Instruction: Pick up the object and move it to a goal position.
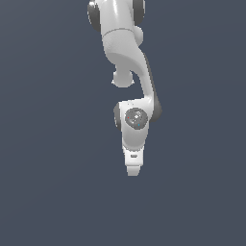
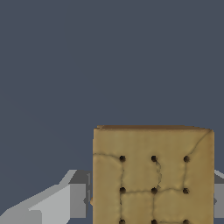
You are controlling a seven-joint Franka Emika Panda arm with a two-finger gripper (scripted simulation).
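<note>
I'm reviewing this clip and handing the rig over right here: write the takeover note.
Gripper: points down in the exterior view; whether it is shut cannot be confirmed.
Cube: tan-brown with dark dots, fills the wrist view between the gripper's grey fingers. It is hidden behind the gripper in the exterior view.
Done: the gripper has reached the cube; whether it is gripped or lifted cannot be told.
Left: confirm the grip, then carry the cube to the goal. No goal marker is visible in either view.
</note>
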